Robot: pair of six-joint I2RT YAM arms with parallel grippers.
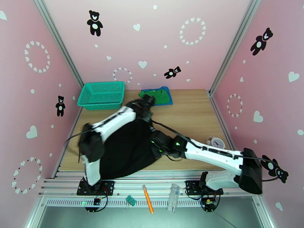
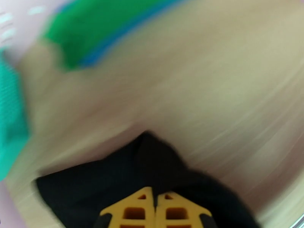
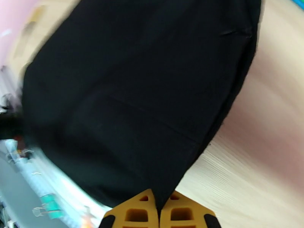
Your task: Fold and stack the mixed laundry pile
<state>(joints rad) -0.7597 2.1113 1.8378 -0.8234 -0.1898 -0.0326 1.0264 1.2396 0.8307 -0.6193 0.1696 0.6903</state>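
Observation:
The black garment [image 1: 125, 152] lies spread over the near left of the wooden table [image 1: 190, 111], held by both arms. My left gripper [image 1: 147, 101] is at its far corner; in the left wrist view the yellow fingers [image 2: 133, 211] are shut on black cloth [image 2: 114, 183]. My right gripper [image 1: 155, 143] is at its right edge, fingers [image 3: 136, 213] pressed together on the black fabric [image 3: 133, 92]. At the back of the table a folded green garment [image 1: 157, 95] rests on a blue one [image 1: 168, 100]; the left wrist view shows them blurred, green [image 2: 98, 27] over blue [image 2: 110, 50].
A teal mesh basket [image 1: 102, 95] stands at the back left, close to the left gripper. A small white alarm clock [image 1: 217, 142] sits at the right edge beside the right arm. On the metal rail in front lie an orange pen [image 1: 148, 204], a clear plastic piece [image 1: 173, 197] and green clips [image 1: 131, 201].

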